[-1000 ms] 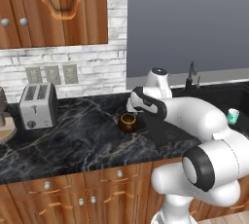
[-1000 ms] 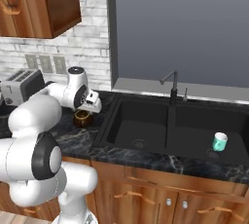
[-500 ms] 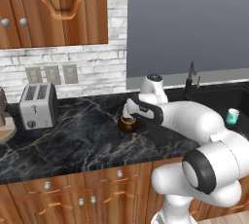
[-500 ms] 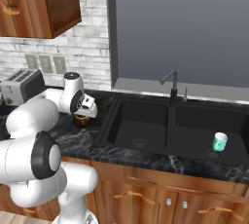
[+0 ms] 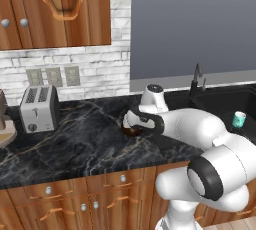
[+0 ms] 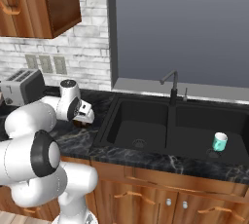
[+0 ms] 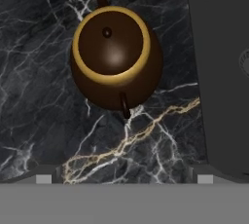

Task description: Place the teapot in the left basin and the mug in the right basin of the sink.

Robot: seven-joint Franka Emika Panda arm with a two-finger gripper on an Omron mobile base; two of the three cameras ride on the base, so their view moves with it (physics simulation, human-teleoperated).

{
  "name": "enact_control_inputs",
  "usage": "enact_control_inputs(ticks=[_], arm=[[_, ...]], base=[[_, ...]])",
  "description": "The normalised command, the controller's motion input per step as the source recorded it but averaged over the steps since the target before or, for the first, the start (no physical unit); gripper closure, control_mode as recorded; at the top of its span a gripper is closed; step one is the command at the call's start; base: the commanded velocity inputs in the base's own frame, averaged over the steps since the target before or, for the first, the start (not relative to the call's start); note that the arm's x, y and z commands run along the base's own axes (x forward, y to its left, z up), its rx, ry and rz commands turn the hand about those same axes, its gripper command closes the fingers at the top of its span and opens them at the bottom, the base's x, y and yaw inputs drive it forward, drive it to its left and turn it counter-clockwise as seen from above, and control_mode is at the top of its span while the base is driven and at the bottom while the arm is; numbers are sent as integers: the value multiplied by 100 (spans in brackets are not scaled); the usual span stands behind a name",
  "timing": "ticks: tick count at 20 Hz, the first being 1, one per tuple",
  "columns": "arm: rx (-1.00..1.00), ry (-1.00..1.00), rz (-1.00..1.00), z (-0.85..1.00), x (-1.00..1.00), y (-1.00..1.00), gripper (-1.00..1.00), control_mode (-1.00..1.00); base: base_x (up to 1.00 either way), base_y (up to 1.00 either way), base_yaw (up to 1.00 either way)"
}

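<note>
One teapot (image 7: 116, 57) stood on the counter (image 7: 44, 121) just beside the sink (image 6: 165, 130), one mug (image 6: 219, 141) in the right basin (image 6: 214, 133). My jaws hung over the teapot, spout-to-handle axis running straight away from me; I couldn't tell their opening.

Illumination was even and diffuse across the rendered kitchen, with no single source discernible. The teapot (image 7: 115, 57) carried a soft highlight at the centre of its lid and cast only a faint shadow beside itself on the counter (image 7: 44, 101). Both base views were slightly soft; no glare or edge distortion was noted.
</note>
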Motion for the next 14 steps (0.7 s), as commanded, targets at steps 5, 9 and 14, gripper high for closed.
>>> enact_control_inputs(ticks=[5, 9, 14], arm=[[0, 0, 0, -18, 12, 3, -100, -100], [0, 0, 0, -19, 17, 6, -100, -100], [0, 0, 0, -16, 20, 9, -100, -100]], base=[[0, 0, 0], [0, 0, 0], [0, 0, 0]])
